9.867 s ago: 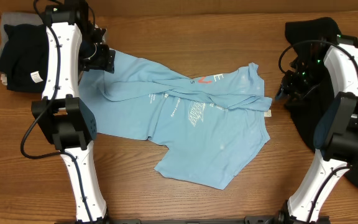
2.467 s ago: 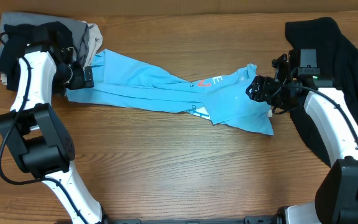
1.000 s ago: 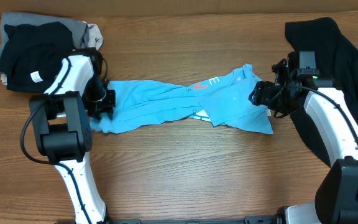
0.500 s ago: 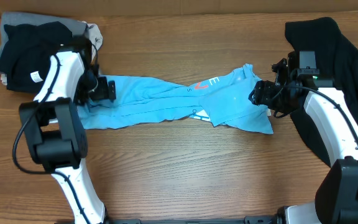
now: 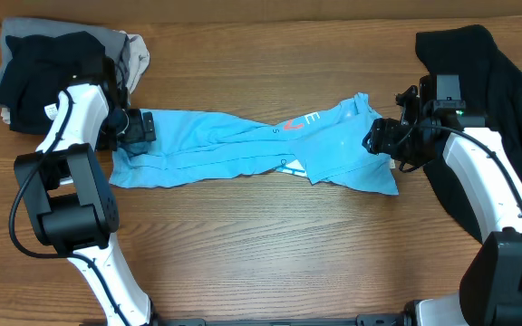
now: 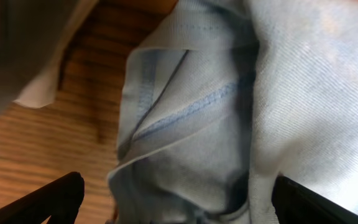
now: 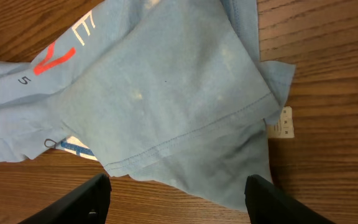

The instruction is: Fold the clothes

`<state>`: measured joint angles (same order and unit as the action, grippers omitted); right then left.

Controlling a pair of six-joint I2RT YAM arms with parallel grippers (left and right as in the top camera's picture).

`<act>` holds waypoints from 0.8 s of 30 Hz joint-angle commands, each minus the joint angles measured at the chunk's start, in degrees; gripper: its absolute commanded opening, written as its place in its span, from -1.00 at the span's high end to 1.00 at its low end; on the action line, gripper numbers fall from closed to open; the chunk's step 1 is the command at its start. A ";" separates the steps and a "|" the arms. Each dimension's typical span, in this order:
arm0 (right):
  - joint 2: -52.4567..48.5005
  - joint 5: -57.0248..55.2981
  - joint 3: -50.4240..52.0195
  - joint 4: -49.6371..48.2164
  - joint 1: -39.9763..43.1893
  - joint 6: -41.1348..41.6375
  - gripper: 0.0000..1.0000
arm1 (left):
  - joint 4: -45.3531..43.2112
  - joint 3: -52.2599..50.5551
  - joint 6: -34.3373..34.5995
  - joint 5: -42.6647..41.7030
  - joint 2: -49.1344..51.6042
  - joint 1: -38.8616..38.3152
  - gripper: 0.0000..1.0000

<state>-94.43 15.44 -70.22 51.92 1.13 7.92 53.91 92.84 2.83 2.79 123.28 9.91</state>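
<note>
1 light-blue shirt (image 5: 243, 145) stretched along mid-table (image 5: 261, 244) | left gripper (image 5: 140, 127) at its left end, fingers wide | right gripper (image 5: 376, 139) over its right end, fingers wide | 1 clothes pile (image 5: 34, 68) back-left | 1 black garment (image 5: 488, 81) right

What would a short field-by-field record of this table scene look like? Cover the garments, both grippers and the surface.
Main garment: light-blue cotton T-shirt with white and red lettering, bunched into a long band across the table
Left gripper: open, fingers either side of the shirt's left end
Right gripper: open, over the shirt's right end
Far-left pile: black T-shirt on grey and beige garments
Right side: black garment, partly under the right arm
Surface: brown wooden table
</note>
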 commanded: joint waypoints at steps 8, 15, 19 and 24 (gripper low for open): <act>1.16 -0.37 -1.46 -0.37 0.22 -0.52 -0.45 | -7.26 -8.85 -1.57 -7.10 1.11 -0.52 -0.43; 1.16 -0.35 -1.46 -0.33 0.22 -0.39 -0.34 | -5.57 -9.25 -1.07 -7.08 0.85 0.24 0.92; 1.09 -0.33 -1.29 -0.22 0.17 1.29 0.17 | 1.33 -3.93 -0.90 -6.88 -1.01 1.36 0.91; 1.09 -0.33 -0.87 -0.24 0.17 1.29 0.40 | 11.67 6.51 -1.49 -4.59 -4.61 0.72 0.92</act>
<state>-94.43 15.18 -70.22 51.92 1.15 8.97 63.57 92.77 1.74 -4.08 121.73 11.03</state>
